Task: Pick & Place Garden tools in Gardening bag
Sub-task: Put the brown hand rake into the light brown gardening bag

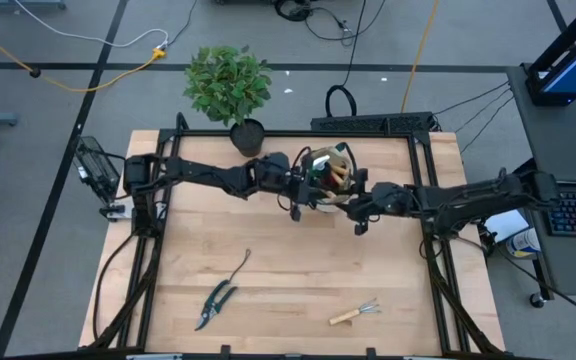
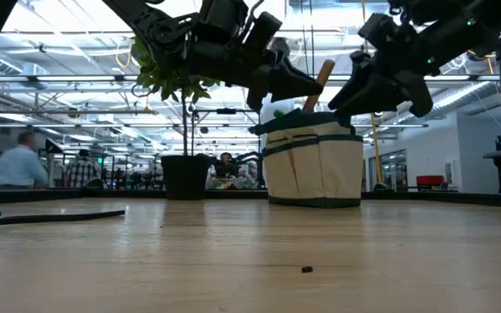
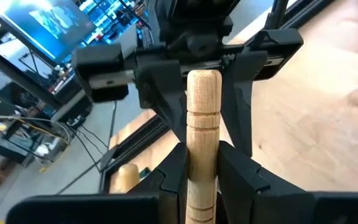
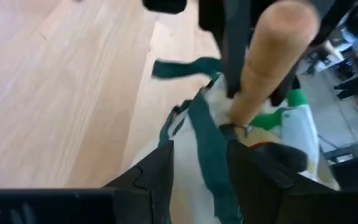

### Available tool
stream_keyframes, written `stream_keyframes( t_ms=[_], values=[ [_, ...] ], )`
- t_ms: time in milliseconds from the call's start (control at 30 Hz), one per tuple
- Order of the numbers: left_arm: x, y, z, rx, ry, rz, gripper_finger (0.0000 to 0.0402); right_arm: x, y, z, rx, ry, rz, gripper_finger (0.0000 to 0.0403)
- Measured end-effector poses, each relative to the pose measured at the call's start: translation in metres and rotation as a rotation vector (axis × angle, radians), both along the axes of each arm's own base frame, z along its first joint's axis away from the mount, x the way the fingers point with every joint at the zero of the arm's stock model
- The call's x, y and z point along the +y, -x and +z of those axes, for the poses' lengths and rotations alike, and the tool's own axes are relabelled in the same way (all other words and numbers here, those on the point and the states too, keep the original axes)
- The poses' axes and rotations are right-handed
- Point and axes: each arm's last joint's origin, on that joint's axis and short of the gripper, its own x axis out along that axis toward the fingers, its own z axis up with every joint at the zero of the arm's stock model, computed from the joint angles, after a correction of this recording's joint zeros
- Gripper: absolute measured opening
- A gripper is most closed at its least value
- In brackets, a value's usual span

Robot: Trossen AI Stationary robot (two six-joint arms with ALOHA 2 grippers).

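Note:
The beige gardening bag [image 1: 320,207] with dark green trim stands upright at the table's far middle [image 2: 316,165]. Several wooden handles stick up out of it. My left gripper [image 1: 311,180] reaches over the bag from the left and is shut on a wooden tool handle [image 2: 323,76]. My right gripper [image 1: 356,203] comes from the right and is part open at the bag's rim [image 4: 201,168]. Dark pruning shears [image 1: 214,305] and a small wooden-handled rake [image 1: 355,313] lie flat on the near part of the table. My left gripper pinches the round wooden handle [image 3: 202,146] between its two fingers, below its free end. The handle stands up over the bag, slightly tilted; its lower end is hidden inside the bag. My right gripper has the bag's dark green strap [image 4: 211,155] and some beige canvas at the rim between its two fingers, coming slantwise from above on the bag's right side. The bag rests on the table.
A leafy plant in a black pot [image 1: 230,92] stands just left of the bag at the table's far edge. A green item and a white item [image 4: 294,118] show inside the bag. People [image 2: 20,165] are in the room beyond. Bare wood lies around the near tools.

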Motion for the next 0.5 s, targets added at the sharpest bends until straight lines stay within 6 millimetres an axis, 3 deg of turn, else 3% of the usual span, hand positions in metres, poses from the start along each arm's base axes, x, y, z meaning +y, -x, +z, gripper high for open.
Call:
stream_keyframes(
  t_ms=[267, 500],
  values=[
    [0.007, 0.003, -0.006, 0.056, -0.072, -0.004, 0.0067, -0.014, -0.003, -0.008, 0.058, 0.034, -0.031, 0.0126],
    [0.006, 0.004, -0.008, 0.079, -0.056, -0.056, 0.0067, -0.021, -0.005, -0.011, 0.072, 0.064, -0.041, 0.0035]
  ],
)
